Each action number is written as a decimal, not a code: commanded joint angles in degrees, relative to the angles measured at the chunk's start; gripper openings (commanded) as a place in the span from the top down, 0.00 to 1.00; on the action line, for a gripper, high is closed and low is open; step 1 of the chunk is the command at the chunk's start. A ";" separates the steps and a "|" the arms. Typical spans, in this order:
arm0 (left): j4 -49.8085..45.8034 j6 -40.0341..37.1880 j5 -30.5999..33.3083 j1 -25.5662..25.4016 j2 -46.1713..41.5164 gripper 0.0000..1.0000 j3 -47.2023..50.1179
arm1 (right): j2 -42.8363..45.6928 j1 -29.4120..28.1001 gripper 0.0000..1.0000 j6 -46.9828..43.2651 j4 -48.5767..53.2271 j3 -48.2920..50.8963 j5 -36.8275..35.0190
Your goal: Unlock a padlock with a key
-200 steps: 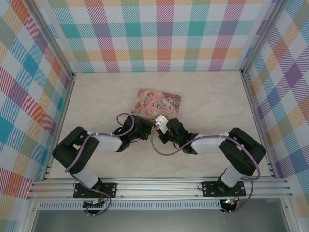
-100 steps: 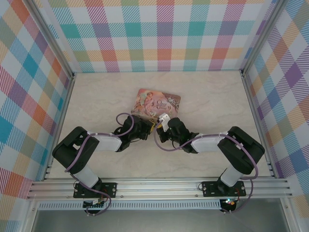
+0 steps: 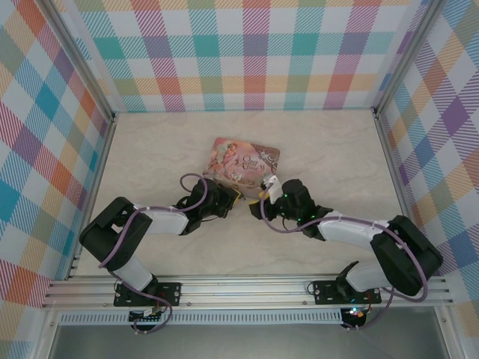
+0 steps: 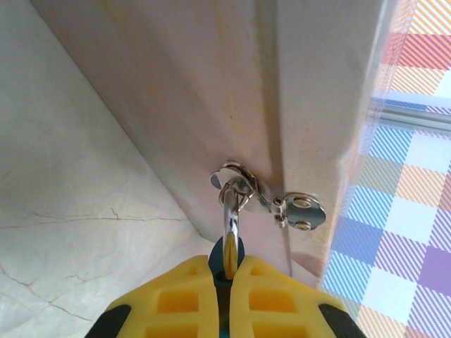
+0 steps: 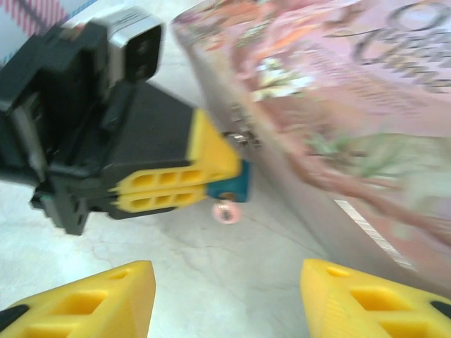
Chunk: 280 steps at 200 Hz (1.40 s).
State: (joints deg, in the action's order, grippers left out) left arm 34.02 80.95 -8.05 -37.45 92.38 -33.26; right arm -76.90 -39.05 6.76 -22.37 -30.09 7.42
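**A:** Change: the right gripper has let go. Its fingers stand wide apart with nothing between them.

**B:** Where's the key?

**A:** There's a small round disc hanging just under the padlock. We read it as the key's head, left in the keyhole, but it's too blurred to be sure.

**B:** Left side?

**A:** The left gripper is clamped on the padlock's blue body, right at the side wall of the tin, just above the counter. The shackle runs through a small metal loop on the tin.

**B:** Unlocked?

**A:** We can't tell. The body is buried between the yellow fingers, and the shackle sits in the loop.

**B:** Versus a second ago?

**A:** In the top view, the right wrist was nose-to-nose with the left gripper at the tin's near edge. Now it's shifted right, with the elbow swung out. The left arm and the tin haven't moved.

**B:** So we judge the key work done or paused. Next we'd check the shackle.
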 commanded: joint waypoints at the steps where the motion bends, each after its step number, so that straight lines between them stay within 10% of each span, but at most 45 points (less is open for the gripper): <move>1: -3.31 -4.30 0.44 0.18 -0.14 1.00 -0.19 | 2.75 2.99 0.43 2.33 5.40 0.17 1.95; 15: -2.44 -4.64 -0.46 0.27 1.63 1.00 -0.65 | 3.28 4.03 0.42 2.85 5.53 0.35 1.74; 56: -1.57 -7.38 -1.91 0.34 1.96 0.59 -2.49 | 2.29 5.63 0.32 4.39 8.06 -1.49 0.86; 116: -13.50 -13.46 2.66 1.45 -7.98 0.37 -1.99 | -0.47 12.63 0.16 14.65 9.95 -5.36 7.59; 280: -33.36 -27.46 4.92 16.81 -24.96 0.24 -2.38 | -41.08 19.25 0.01 17.60 -0.03 -42.75 32.15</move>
State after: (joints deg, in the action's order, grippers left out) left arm 2.61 56.25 -2.37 -23.00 69.17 -34.87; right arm -112.95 -19.86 24.82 -17.47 -66.52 32.16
